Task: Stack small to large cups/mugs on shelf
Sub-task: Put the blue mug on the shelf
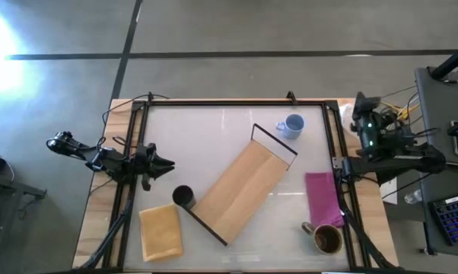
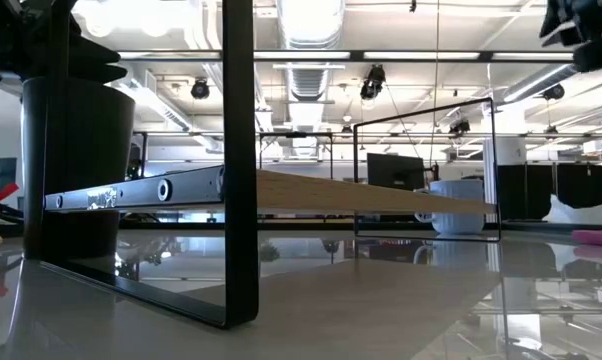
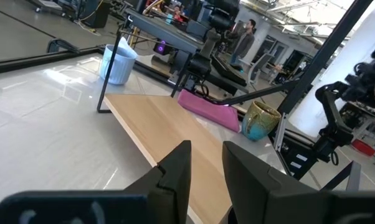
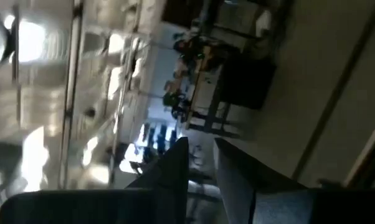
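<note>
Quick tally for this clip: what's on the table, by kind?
Cups/mugs: 3 (black cup, brown mug, light blue mug)
Shelf: 1
Pink cloth: 1
Yellow-tan pad: 1
Total: 6

Black cup behind shelf frame, blue mug (far end), pink cloth at right.

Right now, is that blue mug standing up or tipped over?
Upright. From above, the blue mug shows its round open mouth; the low view shows it standing on its base beside the shelf.
</note>
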